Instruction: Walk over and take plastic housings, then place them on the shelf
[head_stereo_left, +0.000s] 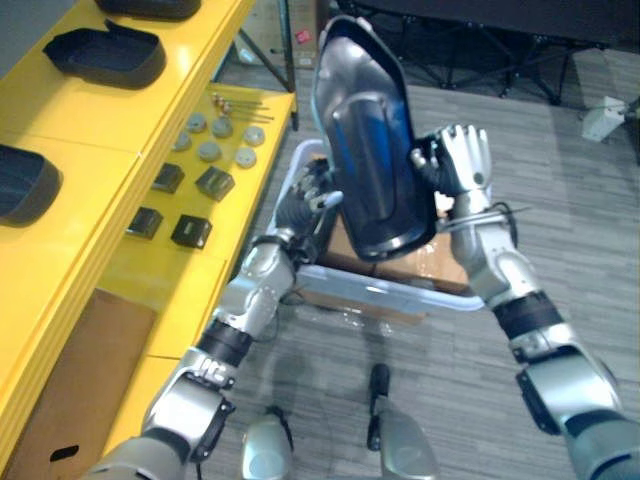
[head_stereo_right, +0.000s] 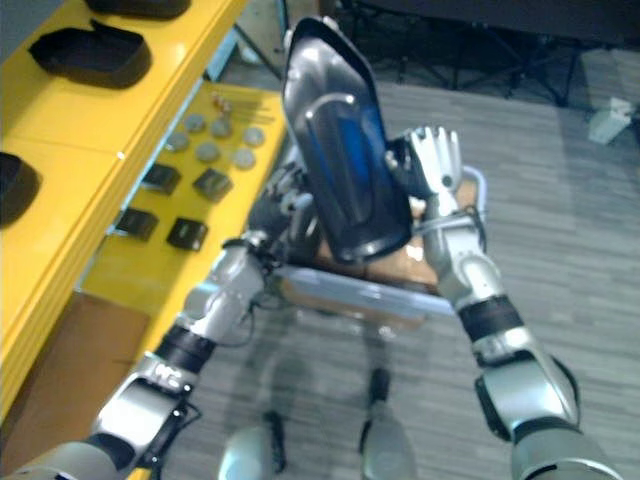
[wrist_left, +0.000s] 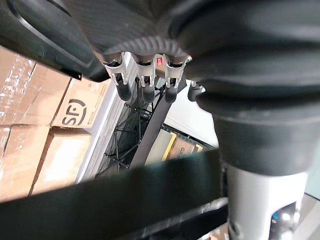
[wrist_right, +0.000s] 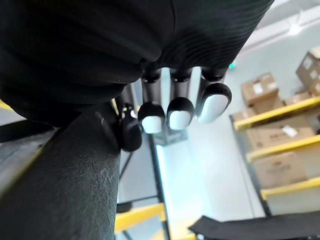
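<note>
right hand (head_stereo_left: 458, 160) wide, fingers straight, flat against one side edge of plastic housing (head_stereo_left: 365, 150). left hand (head_stereo_left: 308, 195) on opposite side, partly hidden behind housing, fingers look straight also, pressing. housing dark and glossy, held upright between both hands, above bin (head_stereo_left: 400, 292), not touching it. cardboard (head_stereo_left: 450, 265) lies in bin. yellow shelf (head_stereo_left: 90, 130) beside bin, on robot's left; on shelf more dark housings (head_stereo_left: 105, 55), small black blocks (head_stereo_left: 190, 231), grey discs (head_stereo_left: 209, 150).

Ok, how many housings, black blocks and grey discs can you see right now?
Housings: 4 (1 held, 3 on the shelf)
Black blocks: 4
Grey discs: 6
Total: 14
</note>
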